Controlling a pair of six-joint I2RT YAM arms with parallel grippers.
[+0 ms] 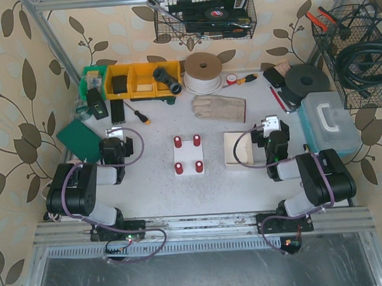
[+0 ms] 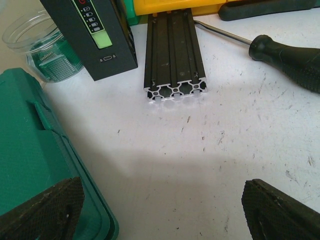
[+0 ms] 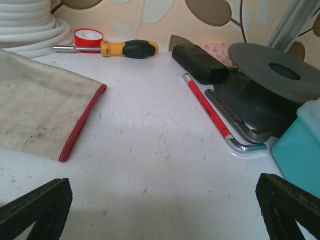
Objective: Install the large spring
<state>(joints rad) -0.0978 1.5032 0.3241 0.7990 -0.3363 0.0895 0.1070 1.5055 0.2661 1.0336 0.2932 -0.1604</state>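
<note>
The large spring is not being shown in any view and should be located first. The left claw (image 2: 160, 212) and right claw (image 3: 162, 210) are being held wide and empty, flanking the red-post plate (image 1: 188, 155).

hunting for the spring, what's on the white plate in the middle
Four red posts stand on the white plate, two by two; nothing else shows on it. Anything under the plate is covered.

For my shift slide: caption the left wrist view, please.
Open left tool above the table, facing a black aluminium extrusion, green case left, screwdriver right.
</note>
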